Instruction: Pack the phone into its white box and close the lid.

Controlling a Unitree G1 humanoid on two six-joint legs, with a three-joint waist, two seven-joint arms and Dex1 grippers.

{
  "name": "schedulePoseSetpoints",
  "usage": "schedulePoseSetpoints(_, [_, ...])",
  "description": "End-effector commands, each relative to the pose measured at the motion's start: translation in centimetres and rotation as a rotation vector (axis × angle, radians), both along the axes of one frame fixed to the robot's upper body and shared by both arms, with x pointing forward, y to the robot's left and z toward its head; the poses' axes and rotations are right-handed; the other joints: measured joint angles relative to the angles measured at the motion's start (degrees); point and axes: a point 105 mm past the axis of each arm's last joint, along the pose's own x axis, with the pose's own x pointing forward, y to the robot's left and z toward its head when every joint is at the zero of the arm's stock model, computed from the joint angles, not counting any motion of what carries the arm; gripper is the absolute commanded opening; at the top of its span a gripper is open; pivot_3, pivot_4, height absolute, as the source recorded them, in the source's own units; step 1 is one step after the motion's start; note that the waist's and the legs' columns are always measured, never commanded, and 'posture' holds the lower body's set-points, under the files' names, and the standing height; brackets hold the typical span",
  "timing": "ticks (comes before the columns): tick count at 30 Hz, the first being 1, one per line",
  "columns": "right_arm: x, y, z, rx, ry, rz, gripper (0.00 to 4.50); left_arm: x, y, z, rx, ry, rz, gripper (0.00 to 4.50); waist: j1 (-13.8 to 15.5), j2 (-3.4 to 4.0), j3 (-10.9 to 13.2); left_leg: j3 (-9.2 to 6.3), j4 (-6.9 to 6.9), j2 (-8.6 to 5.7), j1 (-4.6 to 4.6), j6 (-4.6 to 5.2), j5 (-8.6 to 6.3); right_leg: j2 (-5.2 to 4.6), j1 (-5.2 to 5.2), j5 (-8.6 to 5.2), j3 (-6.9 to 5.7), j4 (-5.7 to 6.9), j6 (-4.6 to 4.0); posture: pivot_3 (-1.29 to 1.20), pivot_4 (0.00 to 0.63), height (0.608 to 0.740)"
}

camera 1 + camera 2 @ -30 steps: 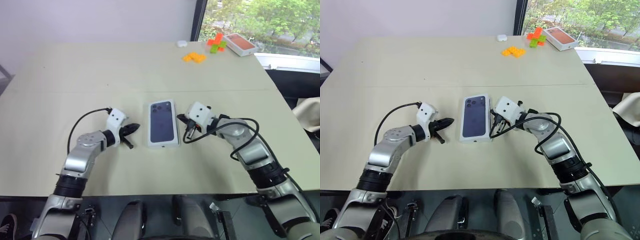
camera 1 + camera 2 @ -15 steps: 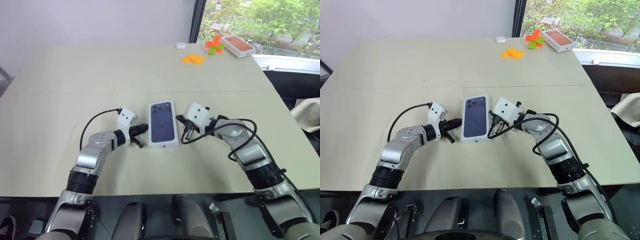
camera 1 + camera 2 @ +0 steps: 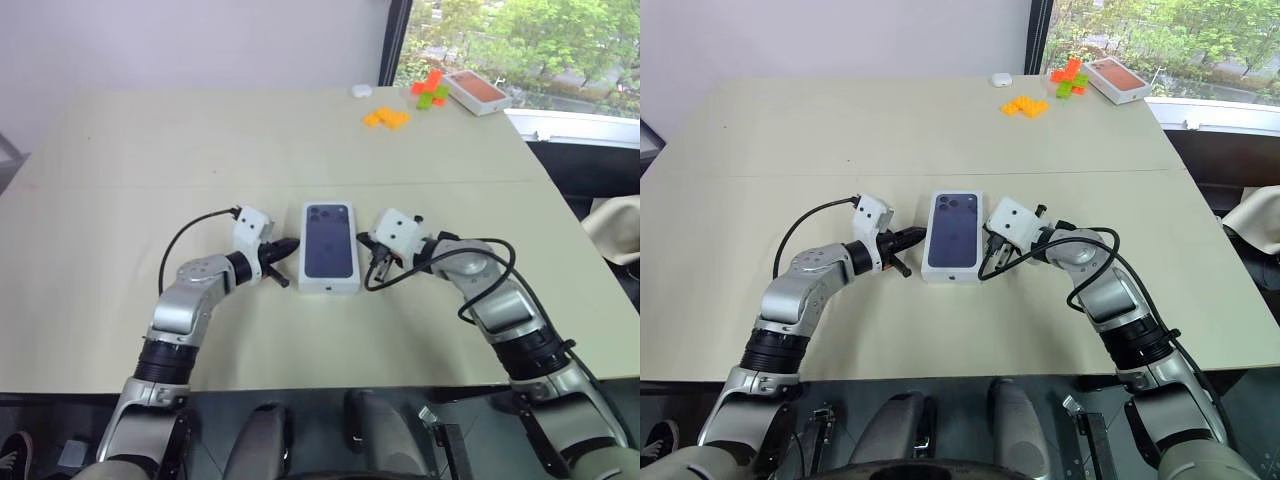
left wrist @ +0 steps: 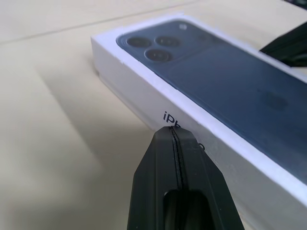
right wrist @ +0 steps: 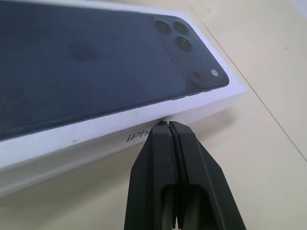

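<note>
**closed box squeezed between two shut end effectors**

the lid [image 3: 330, 247] sits on the white box, phone picture facing up, in the middle of the worktop [image 3: 200, 150], nearer the robot's edge than the far one. its long axis runs from the near edge toward the far edge, camera end pointing away from the robot. no phone lies loose, so my guess is it is already inside.

the left end effector [image 3: 284, 246] points in at the left long side of the lid, the right end effector [image 3: 374, 255] at the right long side, so the box lies straight between them and neither arm is clearly nearer. both have their fingers pressed tight together and carry nothing. in the wrist views each pair of tips meets the printed side wall, or stops just short of it; i can't say which.

to me this looks like squaring up or pressing the lid home.
</note>
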Motion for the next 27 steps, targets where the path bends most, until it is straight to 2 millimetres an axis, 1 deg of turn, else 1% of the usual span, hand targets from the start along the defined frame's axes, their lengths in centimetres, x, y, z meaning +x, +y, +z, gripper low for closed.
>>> schedulePoseSetpoints(1, [-0.4, 1.1, 1.5, 0.023, -0.045, 0.048, 0.06, -0.6, -2.0, 2.4, -0.033, -0.079, -0.081, 0.00, 0.01, 0.00, 0.00, 0.00, 0.00, 0.00, 0.00, 0.00, 0.00, 0.00, 0.00, 0.00, 0.00, 0.00, 0.00, 0.00, 0.150, 0.740])
schedulePoseSetpoints(8, [-0.8, 1.1, 1.1, 0.010, -0.039, 0.054, 0.06, -1.2, -2.0, 1.4, 0.000, -0.064, -0.104, 0.00, -0.02, 0.00, 0.00, 0.00, 0.00, 0.00, 0.01, 0.00, 0.00, 0.01, 0.00, 0.00, 0.00, 0.00, 0.00, 0.00, 0.150, 0.740])
schedulePoseSetpoints(16, [-1.0, 1.6, 1.6, 0.018, -0.051, 0.070, 0.06, -1.0, -0.5, 0.2, 0.034, -0.037, -0.057, 0.00, -0.02, 0.00, 0.00, -0.01, 0.00, 0.01, 0.01, 0.00, 0.00, 0.01, 0.00, 0.00, 0.00, 0.00, 0.00, 0.00, 0.150, 0.740])
schedulePoseSetpoints(24, [-0.8, 1.6, 2.2, 0.016, -0.064, 0.064, 0.06, -0.7, 0.7, -0.4, 0.039, -0.018, -0.012, 0.00, -0.11, 0.00, 0.00, 0.00, 0.00, 0.02, 0.02, 0.00, 0.00, 0.03, 0.00, 0.00, 0.00, 0.00, 0.00, 0.00, 0.150, 0.740])
schedulePoseSetpoints(27, [-0.8, 1.5, 1.9, 0.013, -0.057, 0.061, 0.06, -0.6, 0.8, -0.4, 0.032, -0.012, -0.011, 0.00, -0.11, 0.00, 0.00, -0.01, 0.00, 0.02, 0.02, 0.00, 0.00, 0.03, -0.01, 0.00, 0.00, 0.01, 0.00, 0.00, 0.150, 0.740])
